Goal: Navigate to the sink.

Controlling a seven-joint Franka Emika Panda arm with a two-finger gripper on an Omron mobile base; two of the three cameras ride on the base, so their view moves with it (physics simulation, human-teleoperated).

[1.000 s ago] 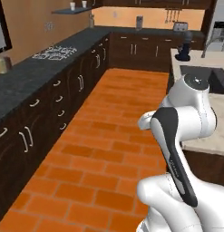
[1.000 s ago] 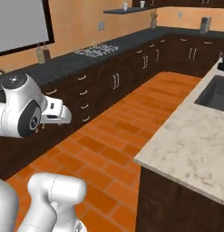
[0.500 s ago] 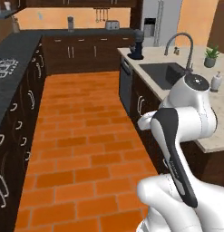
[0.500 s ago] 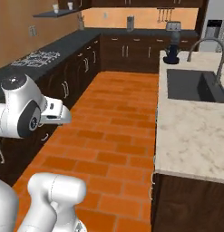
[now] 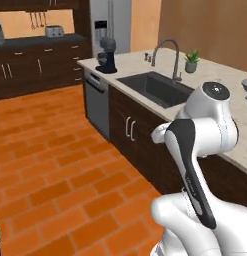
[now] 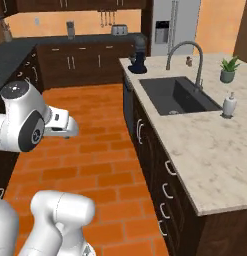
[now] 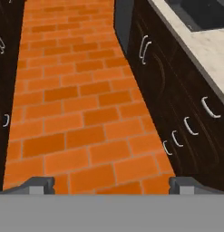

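I am carrying my claw (image 7: 111, 185) released and empty, tucked over the floor (image 7: 77, 118), since driving needs no grip. The sink (image 6: 177, 95) is lying ahead and to the claw's right, set in the counter (image 6: 215, 150), so I judge I am nearing it.

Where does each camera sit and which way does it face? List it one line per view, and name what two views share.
Left base view: behind the arm on its left, facing the sink and faucet across the brick floor; the white arm rises at lower right.
Right base view: behind on the right, facing the same sink, soap bottle and plant; the arm stands at left.
Hand view: along the gripper, down at the floor beside the cabinets.
Both base views share the sink, faucet and black appliance.
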